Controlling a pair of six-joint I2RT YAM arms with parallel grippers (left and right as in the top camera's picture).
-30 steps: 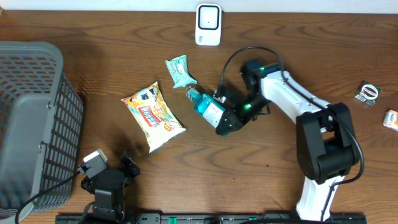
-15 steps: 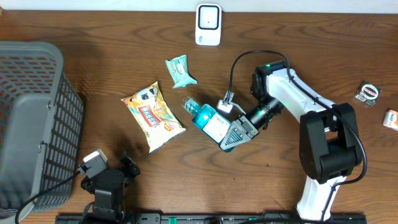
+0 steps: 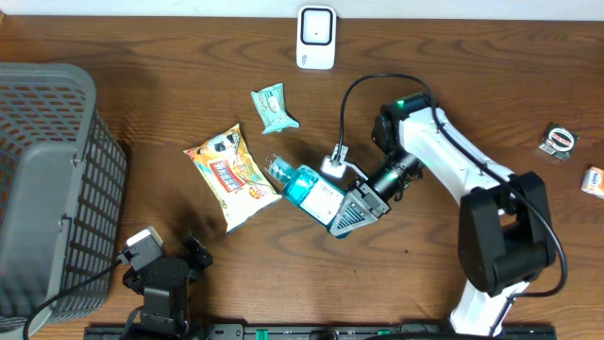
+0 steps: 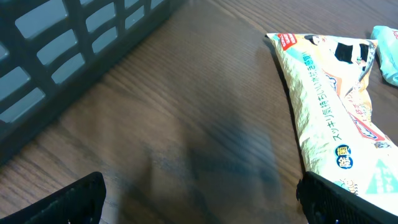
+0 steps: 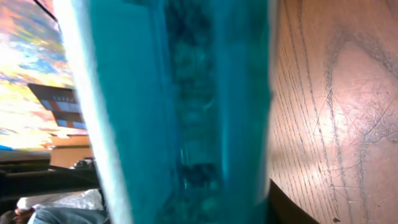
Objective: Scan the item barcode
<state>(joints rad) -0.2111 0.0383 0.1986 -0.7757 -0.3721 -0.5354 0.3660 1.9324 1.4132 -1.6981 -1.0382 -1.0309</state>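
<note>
teal bottle (image 3: 304, 184) is mid-table, just beside snack bag (image 3: 231, 175). right gripper (image 3: 351, 212) is clamped on its base end, probably to keep the label exposed for the white scanner (image 3: 316, 38) at the far edge. left gripper (image 4: 208, 196) is parked, jaws wide and empty.

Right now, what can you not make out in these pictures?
- Barcode on the teal bottle: too small overhead; right wrist view is blurred, the bottle fills it.
- Dark packet and orange packet, far right: too small overhead to identify; the orange one sits at the frame edge.
- Basket: cut off by the left edge overhead.
</note>
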